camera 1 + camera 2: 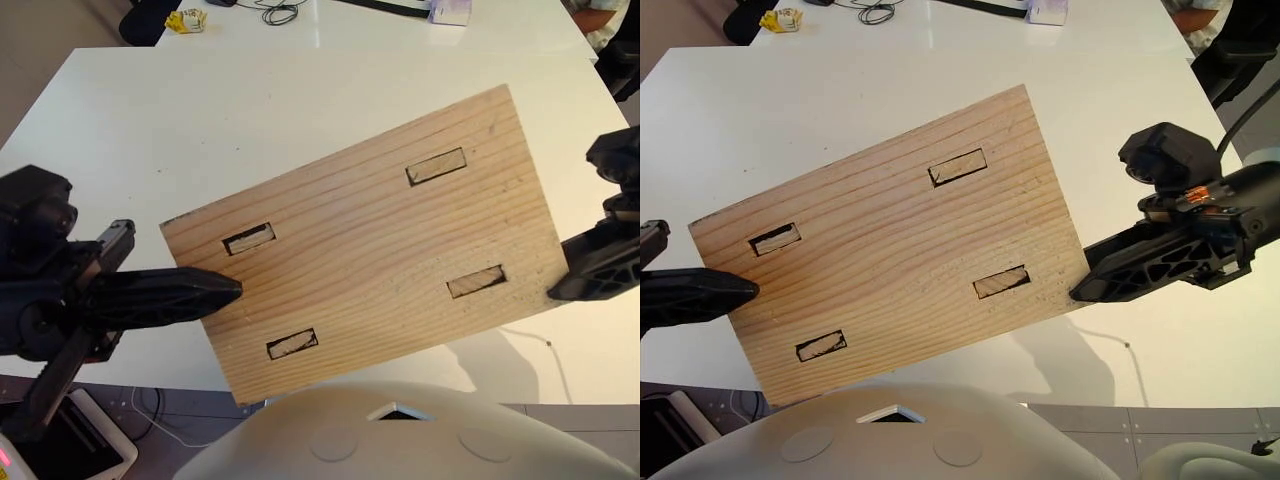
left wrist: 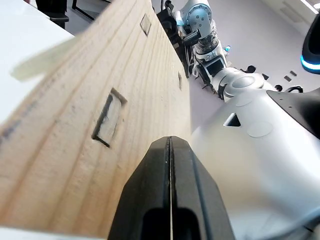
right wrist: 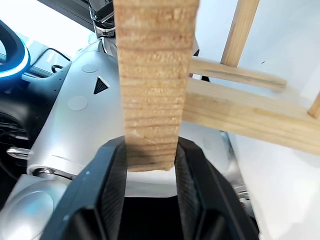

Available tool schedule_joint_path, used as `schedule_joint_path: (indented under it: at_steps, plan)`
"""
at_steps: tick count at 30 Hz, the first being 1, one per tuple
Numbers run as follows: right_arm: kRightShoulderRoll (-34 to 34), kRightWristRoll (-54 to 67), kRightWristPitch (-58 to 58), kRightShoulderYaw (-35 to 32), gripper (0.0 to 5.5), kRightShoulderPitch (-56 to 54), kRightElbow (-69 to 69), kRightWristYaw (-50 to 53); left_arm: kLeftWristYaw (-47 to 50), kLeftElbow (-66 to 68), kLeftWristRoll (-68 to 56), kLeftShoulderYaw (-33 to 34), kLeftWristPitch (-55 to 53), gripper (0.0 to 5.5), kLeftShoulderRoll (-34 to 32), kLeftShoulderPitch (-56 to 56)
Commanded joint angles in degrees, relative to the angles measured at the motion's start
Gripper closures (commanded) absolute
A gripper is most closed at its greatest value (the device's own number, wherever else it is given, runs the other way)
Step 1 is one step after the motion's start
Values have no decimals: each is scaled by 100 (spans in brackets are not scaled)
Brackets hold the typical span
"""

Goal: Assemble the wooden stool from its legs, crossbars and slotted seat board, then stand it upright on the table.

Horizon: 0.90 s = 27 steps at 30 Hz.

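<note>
Slotted seat board (image 1: pixel 370 250), a flat rectangle of pale, straight-grained wood with 4 rectangular slots (image 1: pixel 436 166) cut through it, is seen face up over the smooth white counter (image 1: pixel 230 110). Its long axis is laid from 8 o'clock to 2 o'clock. The short edge near 4 o'clock is clamped between the fingers of the right end effector (image 1: pixel 1078 291). The left end effector (image 1: pixel 232 290), fingers pressed together, is laid tip-first on the face at 9 o'clock. Beneath the board, pale wooden bars (image 3: pixel 235 72) are partly hidden; their joints cannot be made out.
</note>
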<state>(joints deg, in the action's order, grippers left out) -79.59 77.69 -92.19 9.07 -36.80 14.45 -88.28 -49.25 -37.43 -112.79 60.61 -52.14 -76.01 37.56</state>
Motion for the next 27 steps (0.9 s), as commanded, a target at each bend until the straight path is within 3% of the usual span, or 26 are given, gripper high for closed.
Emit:
schedule_joint_path:
  at_steps: [1,6,11,17,24,27]
  plan:
    - [318,220,-29,304,418,53,-420,1110,1147,0,-20,-655,642,550,-125,-504]
    - [955,-199,-27,486,418,197,-1129,2707,1789,-35,-20,-1147,798,550,80,-879]
    - [1202,-240,-29,754,418,-286,-1583,3320,2350,-63,-20,-1206,889,550,382,-946]
    - [995,614,-29,1312,418,-1090,-1712,2910,2693,-255,-20,-1045,840,550,806,-793]
    - [93,2242,-29,1686,418,-1457,-1304,1898,2787,-339,-20,-993,782,550,1155,-581]
    - [393,2026,-29,1700,418,-1575,-1621,2079,2706,-511,-20,-1085,878,550,1218,-549]
